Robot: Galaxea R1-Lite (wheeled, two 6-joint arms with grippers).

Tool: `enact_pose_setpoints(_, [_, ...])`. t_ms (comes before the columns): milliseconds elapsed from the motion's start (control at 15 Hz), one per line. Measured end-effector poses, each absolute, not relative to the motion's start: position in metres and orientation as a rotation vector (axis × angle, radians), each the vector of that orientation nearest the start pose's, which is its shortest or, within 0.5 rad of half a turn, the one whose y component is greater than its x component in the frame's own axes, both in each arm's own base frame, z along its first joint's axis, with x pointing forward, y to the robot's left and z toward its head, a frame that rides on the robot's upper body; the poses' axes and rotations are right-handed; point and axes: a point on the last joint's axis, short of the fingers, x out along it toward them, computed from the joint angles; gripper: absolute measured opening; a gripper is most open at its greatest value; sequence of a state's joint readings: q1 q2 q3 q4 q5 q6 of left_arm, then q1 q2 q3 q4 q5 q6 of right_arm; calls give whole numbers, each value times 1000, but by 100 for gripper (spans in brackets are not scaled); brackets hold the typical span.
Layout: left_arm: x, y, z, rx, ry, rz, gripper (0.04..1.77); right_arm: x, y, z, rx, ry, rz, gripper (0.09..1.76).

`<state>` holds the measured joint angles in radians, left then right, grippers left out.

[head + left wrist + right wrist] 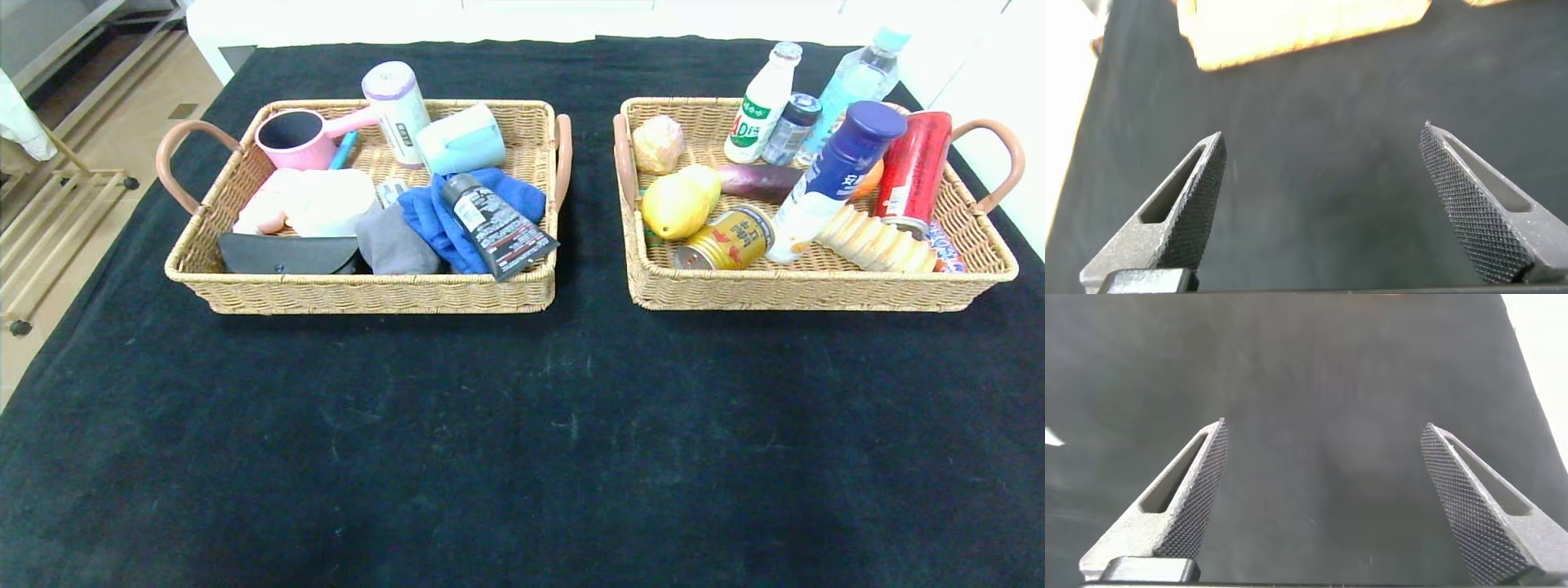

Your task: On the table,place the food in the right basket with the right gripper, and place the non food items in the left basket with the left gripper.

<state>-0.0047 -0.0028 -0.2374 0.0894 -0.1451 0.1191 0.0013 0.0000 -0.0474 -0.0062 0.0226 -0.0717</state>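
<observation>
Both arms are out of the head view; only the wrist views show them. The left gripper (1323, 139) hangs over the bare black surface (522, 441) with its jaws spread wide, nothing between them and nothing touching them; the pale edge of the left basket (1298, 28) lies just beyond it. The right gripper (1324, 429) is likewise over bare black cloth, jaws wide apart, holding and touching nothing.

All the goods sit in the two wicker baskets. The left basket (204, 269) holds the non-food: a pink cup (294, 137), a white roll (397, 110), a pale blue container (462, 139), a blue cloth (433, 216) with a dark tube (496, 229) lying on it, a grey cloth (396, 245), a black case (286, 255) and a white bundle (314, 202). To the right of that basket, just apart from it, the right basket (816, 296) holds the food: a lemon (676, 204), a gold can (727, 238), a red can (913, 171), a blue-capped bottle (833, 175), a white drink bottle (763, 102), a water bottle (857, 82) and a stack of biscuits (873, 241).
</observation>
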Motion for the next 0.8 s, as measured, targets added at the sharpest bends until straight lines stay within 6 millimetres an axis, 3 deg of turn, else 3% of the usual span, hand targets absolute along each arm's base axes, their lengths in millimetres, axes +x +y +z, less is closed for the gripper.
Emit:
enact_pose_setpoints(333, [-28,-1,87,111,-13,-62,172,-23,0,77,-76,-8,24,171])
enact_pose_setpoints(800, [-26,0,80,-18,23,3,172,-23,1,76,-62,-6,26,171])
